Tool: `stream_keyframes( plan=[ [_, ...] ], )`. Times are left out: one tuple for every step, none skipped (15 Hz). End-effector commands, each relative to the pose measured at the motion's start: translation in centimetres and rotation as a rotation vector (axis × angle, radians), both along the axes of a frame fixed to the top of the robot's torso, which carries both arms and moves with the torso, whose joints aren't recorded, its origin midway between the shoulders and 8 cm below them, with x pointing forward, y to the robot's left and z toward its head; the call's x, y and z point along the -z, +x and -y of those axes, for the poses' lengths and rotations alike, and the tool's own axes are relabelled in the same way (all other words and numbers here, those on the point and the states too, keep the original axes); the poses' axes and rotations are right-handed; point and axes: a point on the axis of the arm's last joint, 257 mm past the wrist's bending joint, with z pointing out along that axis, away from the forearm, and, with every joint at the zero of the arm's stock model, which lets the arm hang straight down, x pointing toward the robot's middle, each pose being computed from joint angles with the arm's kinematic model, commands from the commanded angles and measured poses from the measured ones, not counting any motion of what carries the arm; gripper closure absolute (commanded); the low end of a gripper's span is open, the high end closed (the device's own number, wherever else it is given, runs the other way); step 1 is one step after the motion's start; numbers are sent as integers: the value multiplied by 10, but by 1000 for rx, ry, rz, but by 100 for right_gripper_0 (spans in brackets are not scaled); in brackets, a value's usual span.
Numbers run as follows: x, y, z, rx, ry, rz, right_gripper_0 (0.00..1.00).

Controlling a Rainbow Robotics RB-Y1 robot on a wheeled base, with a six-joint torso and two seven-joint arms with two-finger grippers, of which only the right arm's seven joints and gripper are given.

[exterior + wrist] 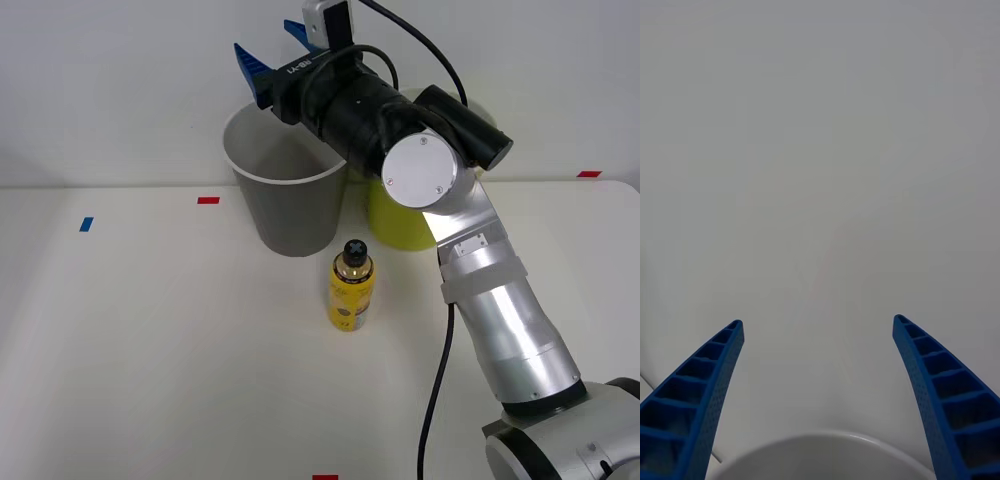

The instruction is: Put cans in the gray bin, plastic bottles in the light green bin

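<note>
**Open gripper above the gray bin, bottle standing on the table**

The right gripper hangs over the far rim of the gray bin, its blue ribbed fingers spread wide apart with nothing between them. In the wrist view a curved strip of the bin's white rim shows between the two fingers, with a plain pale wall behind.

The yellow bottle stands upright on the white table, black cap on top, just in front of the gray bin and apart from it. The light green bin stands just beside the gray one, on the robot's right (the arm covers most of it). The inside of the gray bin cannot be seen down to the bottom.

Small red and blue tape marks lie on the table.
</note>
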Motion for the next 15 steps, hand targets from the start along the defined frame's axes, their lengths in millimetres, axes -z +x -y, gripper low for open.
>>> stream_keyframes(
  plan=[
    [-9,-5,1,-31,43,-5,34],
    [-12,-7,4,-30,47,4,35],
    [-15,-13,11,-27,54,20,35],
    [-17,-20,16,-34,71,25,35],
    [-20,-31,25,-47,102,28,34],
    [-21,-40,31,-48,119,37,34],
    [-21,-49,40,-40,128,47,34],
    [-16,-55,49,-29,143,45,34],
    [-7,-63,60,-10,171,37,34],
    [2,-67,70,23,194,35,34],
    [11,-73,80,63,225,36,34],
    [20,-79,91,104,262,33,33],
    [29,-88,102,149,303,34,34],
    [41,-96,114,192,331,29,34],
    [52,-105,127,233,355,22,34]
  ],
)
